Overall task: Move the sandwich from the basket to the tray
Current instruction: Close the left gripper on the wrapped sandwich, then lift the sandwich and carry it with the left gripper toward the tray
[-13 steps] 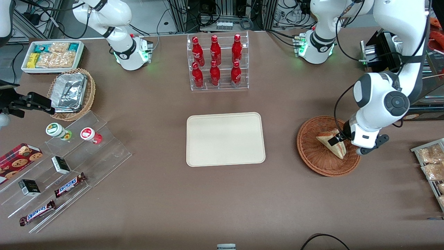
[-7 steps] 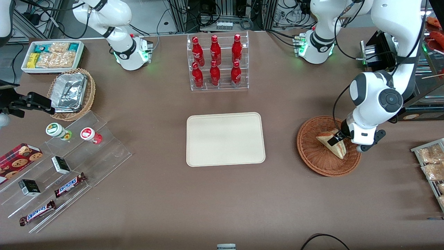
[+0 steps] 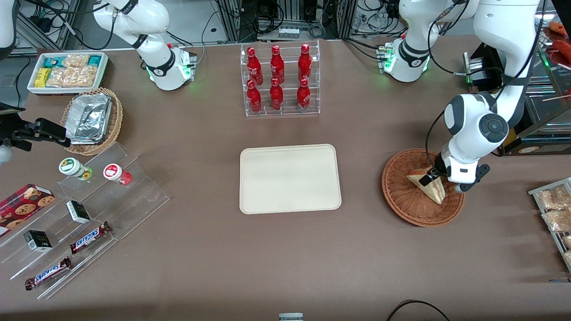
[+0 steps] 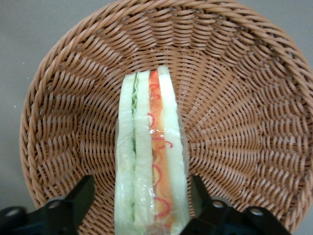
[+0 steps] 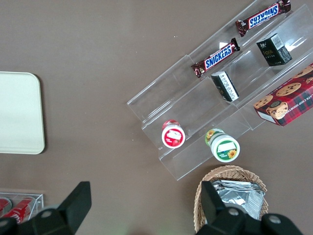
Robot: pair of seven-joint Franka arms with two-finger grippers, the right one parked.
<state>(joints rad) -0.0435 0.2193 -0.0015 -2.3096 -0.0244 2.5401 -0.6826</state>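
Note:
The sandwich (image 3: 429, 187) is a wrapped wedge lying in the reddish-brown wicker basket (image 3: 403, 196) toward the working arm's end of the table. In the left wrist view the sandwich (image 4: 151, 156) shows its cut edge with pale bread, green and red-orange filling, resting on the basket's weave (image 4: 234, 98). My gripper (image 3: 433, 177) is lowered into the basket, open, straddling the sandwich (image 4: 143, 186). A small gap shows between each black finger (image 4: 83, 196) and the bread. The cream tray (image 3: 290, 178) lies flat at the table's middle with nothing on it.
A clear rack of red bottles (image 3: 279, 80) stands farther from the camera than the tray. A wire rack of bagged pastries (image 3: 555, 214) lies beside the basket at the table's edge. Snack shelves (image 3: 76, 214), a foil-filled basket (image 3: 91, 120) and a white bin (image 3: 67, 71) sit toward the parked arm's end.
The working arm's wrist and elbow have swung a little toward the table's middle and away from the camera. The gripper stays over the sandwich, which has not moved.

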